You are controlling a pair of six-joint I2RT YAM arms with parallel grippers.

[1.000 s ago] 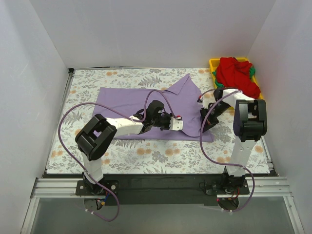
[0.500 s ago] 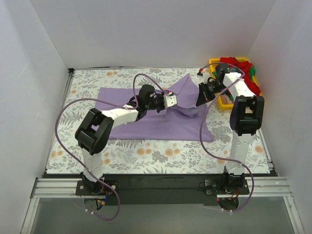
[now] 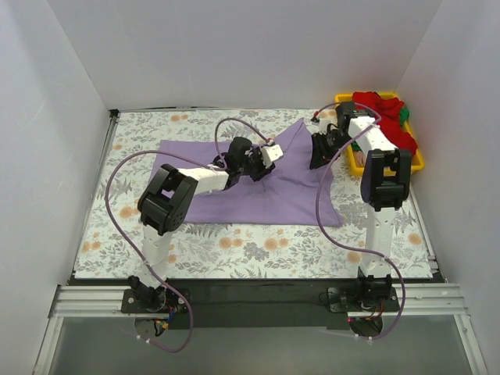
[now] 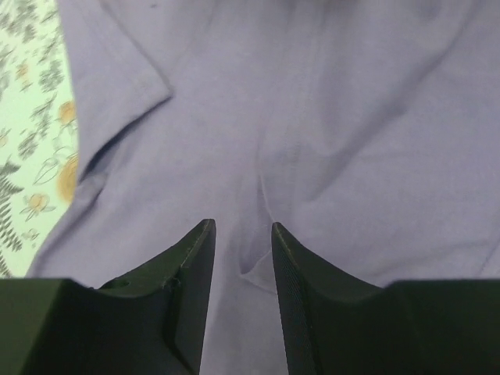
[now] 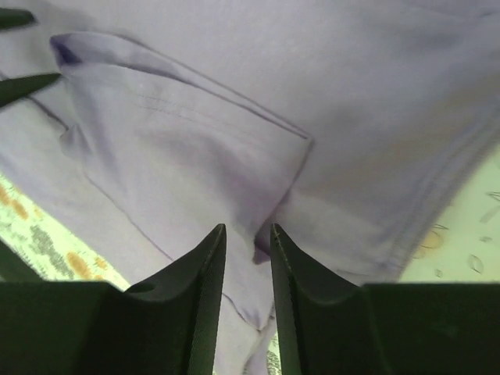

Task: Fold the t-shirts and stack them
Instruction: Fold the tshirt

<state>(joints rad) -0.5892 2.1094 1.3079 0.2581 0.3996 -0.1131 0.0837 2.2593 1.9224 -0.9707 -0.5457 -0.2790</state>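
Two grippers hover over one lavender t-shirt (image 3: pixel 258 187), spread flat beneath both. The left gripper (image 4: pixel 241 226) and right gripper (image 5: pixel 247 229) each have parted fingers, grasping nothing. Just right of the right gripper, one yellow tray (image 3: pixel 341 100) holds one red t-shirt (image 3: pixel 383 117) and one green t-shirt (image 3: pixel 404 115). Bare floral cloth (image 3: pixel 156 125) lies left of the left gripper.

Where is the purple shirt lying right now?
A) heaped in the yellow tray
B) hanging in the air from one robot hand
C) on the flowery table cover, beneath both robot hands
C: the purple shirt lies on the flowery table cover, while the yellow tray holds a heaped red shirt instead.
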